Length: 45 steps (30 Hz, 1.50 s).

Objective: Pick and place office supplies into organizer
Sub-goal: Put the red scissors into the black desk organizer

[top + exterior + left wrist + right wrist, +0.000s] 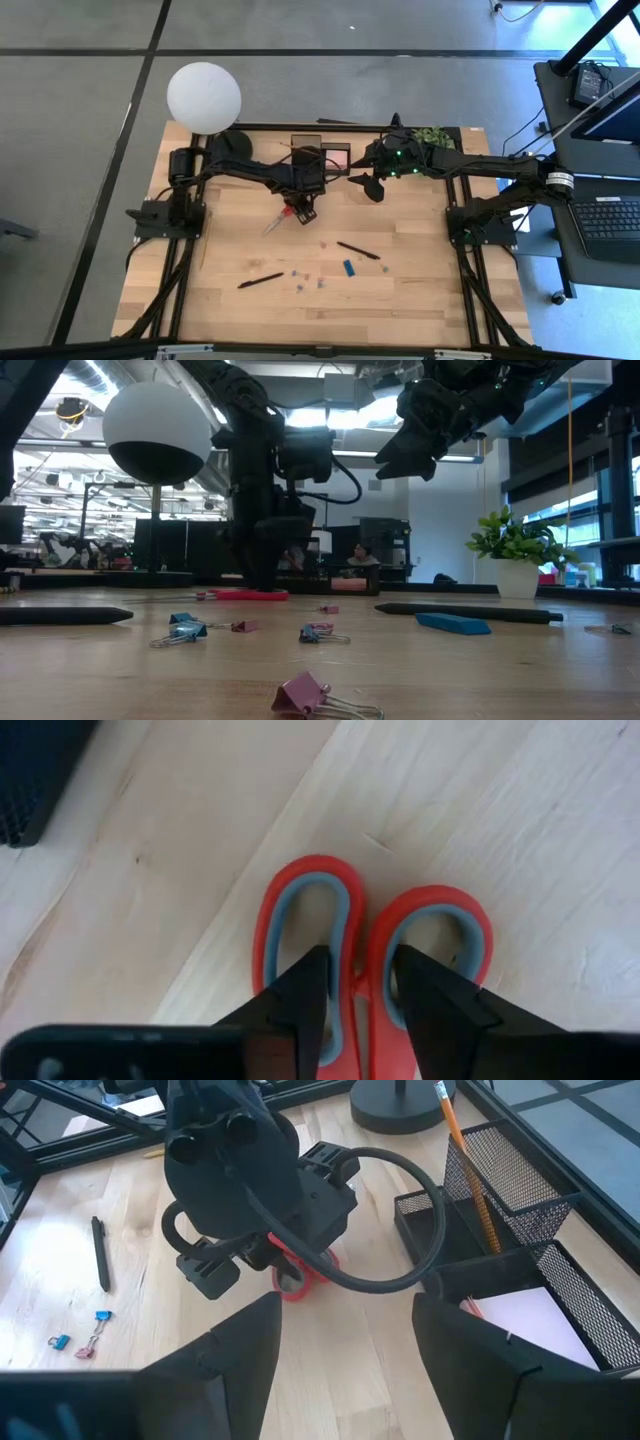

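Straddling scissors handles, left end effector, bare table around

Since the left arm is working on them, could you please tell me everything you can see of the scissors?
The scissors have two red loop handles lined in blue-grey, plastic by the look, and a pale blade pointing away from the organizer. They lie flat on the wooden table, just in front of the organizer. The left end effector is down over the handles, its dark fingers in the two loops, on either side of the red bars between them.
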{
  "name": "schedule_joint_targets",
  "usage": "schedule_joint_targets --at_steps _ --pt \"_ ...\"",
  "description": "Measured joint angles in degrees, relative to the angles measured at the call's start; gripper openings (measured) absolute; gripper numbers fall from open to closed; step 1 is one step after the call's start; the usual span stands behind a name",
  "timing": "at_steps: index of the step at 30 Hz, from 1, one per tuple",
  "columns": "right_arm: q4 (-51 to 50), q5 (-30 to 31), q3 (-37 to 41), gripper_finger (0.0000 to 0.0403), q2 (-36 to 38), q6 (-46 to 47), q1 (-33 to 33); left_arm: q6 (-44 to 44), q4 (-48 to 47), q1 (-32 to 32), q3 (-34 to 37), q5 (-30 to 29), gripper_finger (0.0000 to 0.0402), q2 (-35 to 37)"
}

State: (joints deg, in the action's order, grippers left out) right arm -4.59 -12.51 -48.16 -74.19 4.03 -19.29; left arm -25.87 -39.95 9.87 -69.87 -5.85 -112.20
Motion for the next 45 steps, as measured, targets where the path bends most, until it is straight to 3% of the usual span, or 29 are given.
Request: schedule_joint_targets --at_steps 13,26,35,45 --pt "0.0 0.0 0.0 0.0229 0.0 -0.2 0.0 1.6 -1.2 0.0 -1.0 -0.2 0.0084 -0.1" --pt "0.0 0.0 0.0 0.0229 0.0 -0.6 0.0 16.2 -18.1 0.0 -16.1 6.0 0.0083 0.1" --pt "0.2 0.1 0.0 0.0229 0.0 -2.3 -0.1 22.6 -12.8 2.7 -19.3 5.5 0.0083 15.5" --pt "2.1 2.3 0.0 0.0229 0.0 -3.0 -0.2 30.7 7.6 9.1 -18.5 3.9 0.0086 32.5"
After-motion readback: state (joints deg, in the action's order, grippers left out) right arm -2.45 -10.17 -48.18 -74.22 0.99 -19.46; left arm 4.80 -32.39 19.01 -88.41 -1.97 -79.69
